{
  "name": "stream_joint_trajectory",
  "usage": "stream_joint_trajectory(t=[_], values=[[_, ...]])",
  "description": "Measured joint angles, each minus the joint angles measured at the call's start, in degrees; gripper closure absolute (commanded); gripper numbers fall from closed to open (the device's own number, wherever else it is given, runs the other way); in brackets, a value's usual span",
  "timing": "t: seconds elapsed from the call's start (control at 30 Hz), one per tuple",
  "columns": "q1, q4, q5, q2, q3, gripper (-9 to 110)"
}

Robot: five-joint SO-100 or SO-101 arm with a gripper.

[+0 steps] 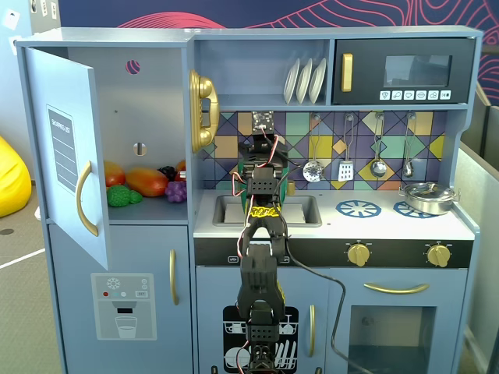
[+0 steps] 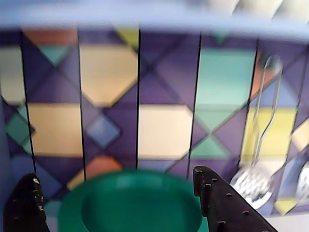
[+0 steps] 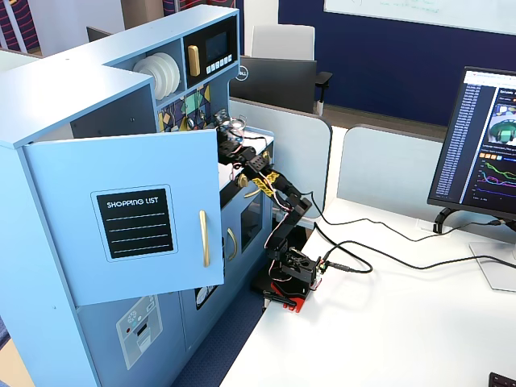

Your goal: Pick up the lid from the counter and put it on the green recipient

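Observe in the wrist view: the gripper (image 2: 118,203) fingers stand apart, the green recipient (image 2: 130,205) sits open-topped between and beyond them, before the tiled backsplash (image 2: 145,111). You cannot see the lid.

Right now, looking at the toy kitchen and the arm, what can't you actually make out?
- The lid: not clearly seen in any view.
- The green recipient: wrist view shows only its blurred open rim, cut off at the bottom edge; in a fixed view the arm hides it.
- The gripper: only its fingertips show in the wrist view.
- The counter: the open door blocks part of it in the side fixed view.
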Motion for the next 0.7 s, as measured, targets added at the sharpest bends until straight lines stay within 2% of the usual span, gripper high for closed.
stream_joint_trajectory(t=[0.13,0.33,0.5,0.7], values=[[-0.1,7.7,-0.4,10.7,4.7,76],[1.2,21.4,-1.8,32.9,27.7,101],[3.0,34.8,0.1,45.9,49.4,101],[2.4,36.8,6.9,56.7,75.8,101]])
